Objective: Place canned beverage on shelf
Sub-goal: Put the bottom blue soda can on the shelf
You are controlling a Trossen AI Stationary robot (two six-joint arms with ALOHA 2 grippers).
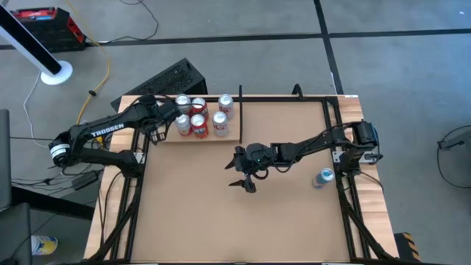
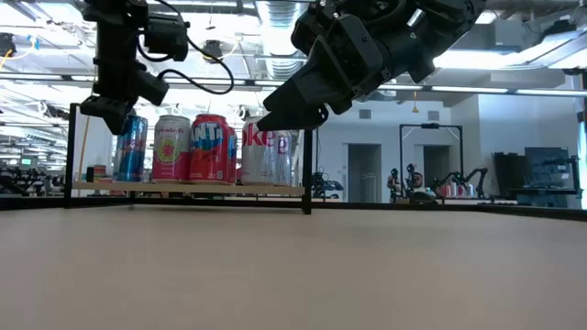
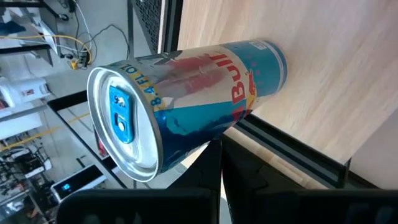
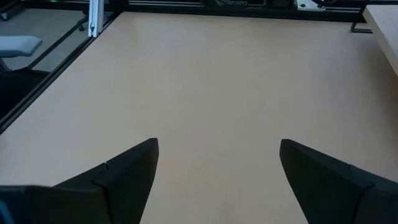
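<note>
The pale-wood shelf [image 1: 234, 132] stands at the table's far left and carries several upright cans [image 2: 211, 147]. A blue and silver Red Bull can [image 3: 205, 93] stands upright on its base at the shelf's left end [image 2: 131, 147]. My left gripper [image 3: 219, 146] is shut, with its tips beside that can's upper side at the shelf's left end [image 1: 157, 126]. My right gripper [image 1: 241, 184] is open and empty above the middle of the table [image 4: 217, 149]. Another can [image 1: 324, 177] sits on the table at the right. My left gripper has its shut fingertips [image 3: 208, 155] close against the blue can's side, near its top rim [image 3: 186, 158]. I cannot tell whether they touch it. The can stands upright on the shelf.
Black metal rods [image 3: 292, 168] edge the shelf, with a post [image 2: 307, 170] at its right end. Black frame rails [image 1: 338, 147] run along the table's sides. Bare brown tabletop [image 1: 221, 221] lies toward the near edge.
</note>
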